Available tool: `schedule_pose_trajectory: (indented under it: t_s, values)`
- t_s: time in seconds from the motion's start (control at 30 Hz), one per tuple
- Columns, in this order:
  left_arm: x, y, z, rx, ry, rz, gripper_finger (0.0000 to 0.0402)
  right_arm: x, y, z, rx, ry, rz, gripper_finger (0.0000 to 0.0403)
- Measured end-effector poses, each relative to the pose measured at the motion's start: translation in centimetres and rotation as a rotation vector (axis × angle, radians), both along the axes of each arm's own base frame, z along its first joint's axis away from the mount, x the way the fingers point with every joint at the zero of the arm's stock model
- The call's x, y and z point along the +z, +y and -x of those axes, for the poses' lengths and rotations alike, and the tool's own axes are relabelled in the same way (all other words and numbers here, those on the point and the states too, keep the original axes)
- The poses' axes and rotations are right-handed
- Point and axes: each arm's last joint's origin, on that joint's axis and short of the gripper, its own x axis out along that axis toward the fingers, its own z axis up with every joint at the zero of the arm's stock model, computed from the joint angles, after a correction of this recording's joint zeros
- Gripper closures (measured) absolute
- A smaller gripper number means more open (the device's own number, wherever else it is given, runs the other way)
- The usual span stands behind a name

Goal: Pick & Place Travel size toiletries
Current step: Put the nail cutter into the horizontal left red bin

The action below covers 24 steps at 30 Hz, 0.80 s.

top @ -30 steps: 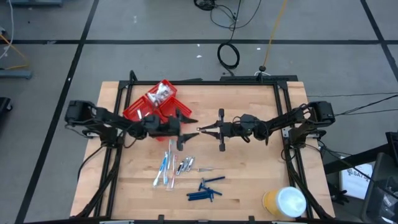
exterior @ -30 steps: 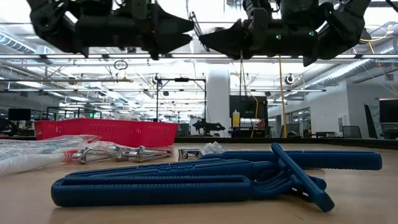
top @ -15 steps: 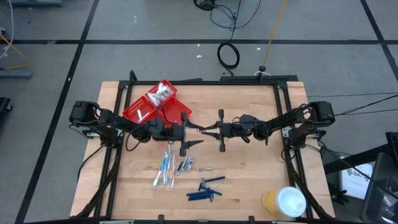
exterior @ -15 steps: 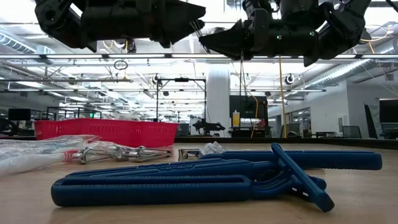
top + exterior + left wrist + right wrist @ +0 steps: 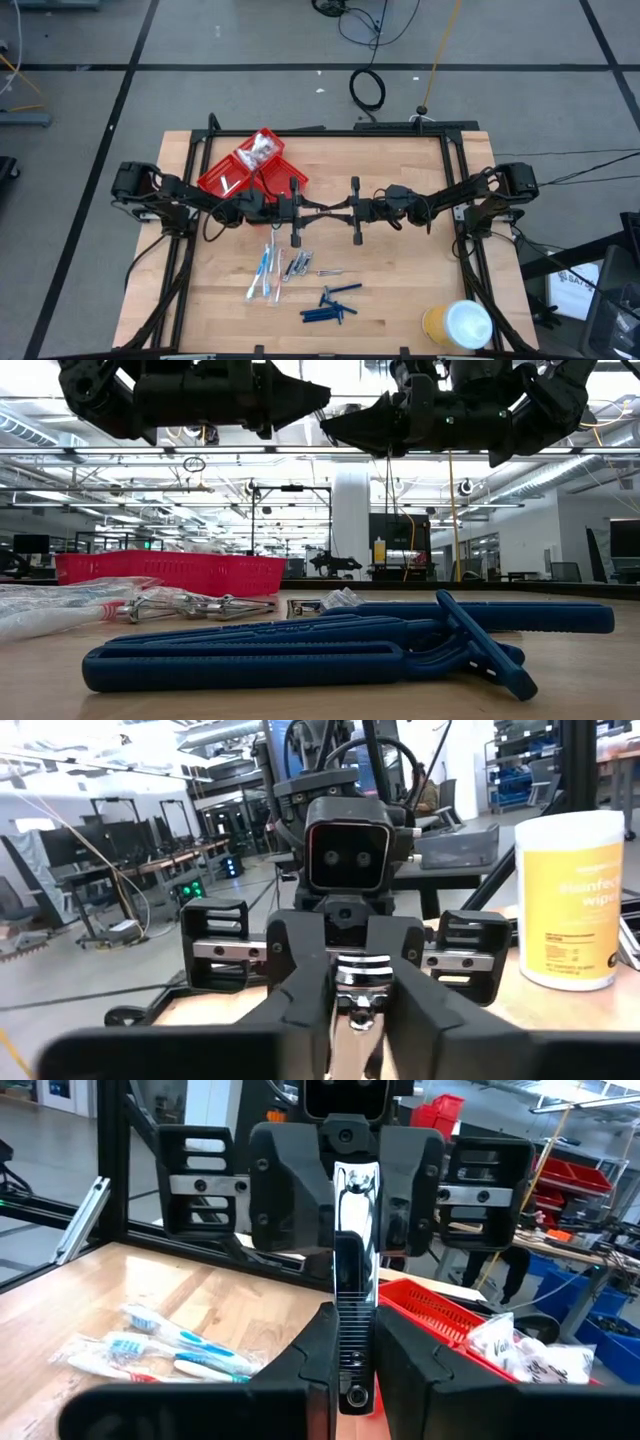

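Silvery clipper (image 5: 352, 1260) seemingly between both grippers' jaws, mid-air.

Above the middle of the table (image 5: 400, 290) the left tool (image 5: 318, 209) and right tool (image 5: 330, 209) meet tip to tip, both clamped on one silvery clipper (image 5: 352, 1280), so no path runs between them. The red tray (image 5: 245, 170) blocks the far left. Toothbrushes (image 5: 264, 275), more clippers (image 5: 298, 266) and blue sticks (image 5: 332, 305) crowd the near centre. A yellow tub (image 5: 456, 326) fills the near right corner. Bare wood lies far right and near left.
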Motion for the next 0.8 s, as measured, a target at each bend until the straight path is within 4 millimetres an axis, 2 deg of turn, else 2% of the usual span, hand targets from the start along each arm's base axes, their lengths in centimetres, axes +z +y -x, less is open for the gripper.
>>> schedule_pose_trajectory:
  t_s: [0.07,0.17,0.3,0.43,0.6,0.7,0.8]
  values:
    - [0.0,0.2,0.0,0.003,0.002,0.011,0.0364,0.0,0.0,0.0,-0.003,0.004,-0.004,0.0370]
    - [-0.1,0.4,0.0,0.007,0.012,0.030,0.0364,-0.2,0.0,0.0,-0.012,0.020,-0.017,0.0352]
    - [-0.1,0.7,0.1,0.076,0.041,0.068,0.0359,-0.5,-0.3,0.0,-0.113,0.058,-0.078,0.0272]
    - [0.8,1.1,1.3,0.225,0.133,0.065,0.0351,-0.4,-0.5,0.3,-0.171,0.112,-0.086,0.0193]
    - [2.3,1.8,4.6,0.446,0.298,0.124,0.0363,0.5,-0.6,1.3,-0.174,0.175,-0.100,0.0133]
    - [3.1,2.3,7.2,0.603,0.375,0.174,0.0363,1.4,-0.6,1.8,-0.177,0.166,-0.105,0.0121]
    - [3.2,2.7,10.0,0.777,0.444,0.211,0.0363,1.5,-0.6,2.0,-0.178,0.182,-0.104,0.0120]
